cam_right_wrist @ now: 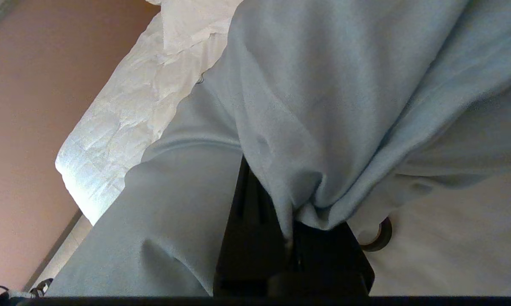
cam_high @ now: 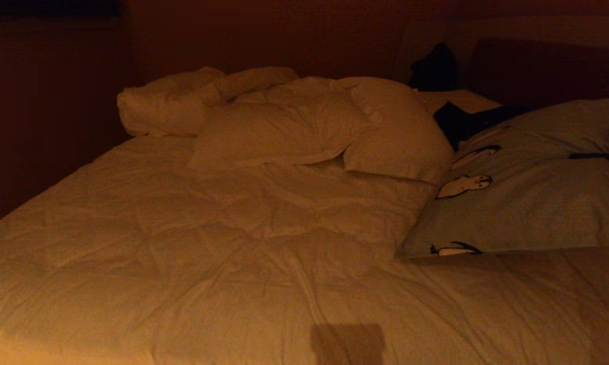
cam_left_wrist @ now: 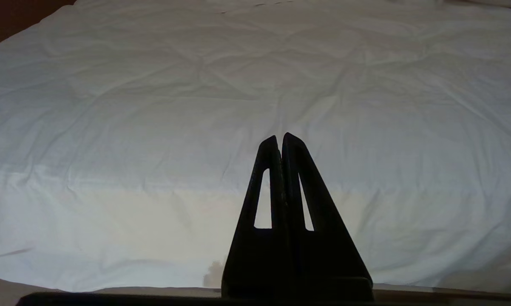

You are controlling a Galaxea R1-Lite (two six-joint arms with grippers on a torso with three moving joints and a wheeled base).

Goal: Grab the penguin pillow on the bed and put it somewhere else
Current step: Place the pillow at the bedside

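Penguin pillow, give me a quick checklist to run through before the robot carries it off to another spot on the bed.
1. Right gripper shut on the penguin pillow: ok, fabric bunched between its fingers.
2. Grip deep enough to hold: cannot tell, only a fold of the cover is seen pinched.
3. Pillow off the bed: cannot tell.
4. Left gripper out of the way: ok, shut, holding nothing, over bare duvet.
5. Open duvet area for a drop spot: ok, left of the pillow.
6. White pillows apart from it: not ok, one touches its edge.

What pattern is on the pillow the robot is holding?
Pale grey-blue with black-and-white cartoon penguins on the penguin pillow; the head view shows it best.
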